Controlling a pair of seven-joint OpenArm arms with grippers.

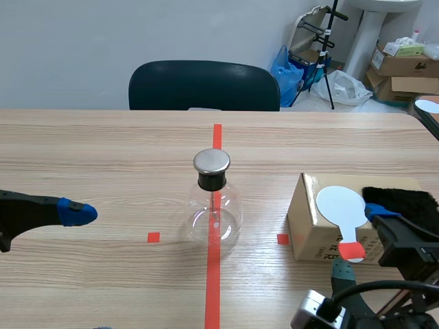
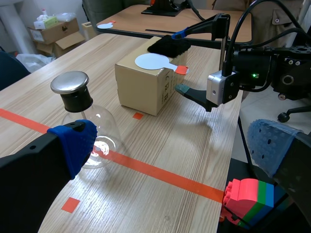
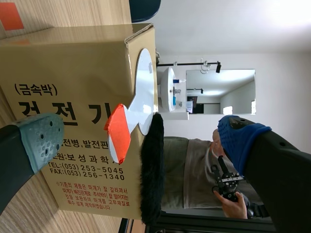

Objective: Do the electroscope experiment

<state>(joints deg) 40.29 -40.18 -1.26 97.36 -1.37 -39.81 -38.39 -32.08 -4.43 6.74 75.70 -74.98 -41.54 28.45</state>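
Two grippers: both spread wide, nothing held.
Left gripper (image 2: 171,148): raised over the table (image 1: 103,151), beside the flask (image 1: 214,212) and apart from it.
Flask: upright on the red tape line (image 1: 212,288) at mid-table, metal cap (image 1: 211,161) on top.
Box (image 1: 310,229): right of the flask, with the white paddle (image 1: 341,205) and black fur cloth (image 1: 405,199) on top.
Right gripper (image 3: 141,138): at the box's near side, with the paddle's red handle ahead between its fingers.

The scene view looks from high and well back of the cardboard box (image 1: 312,226), facing across the table (image 1: 103,151). The left wrist view looks down past the glass flask (image 2: 97,141) toward the box, from farther off. The right wrist view sits close against the box's printed side, rolled sideways. All three share the box and the white paddle (image 1: 341,205) on it
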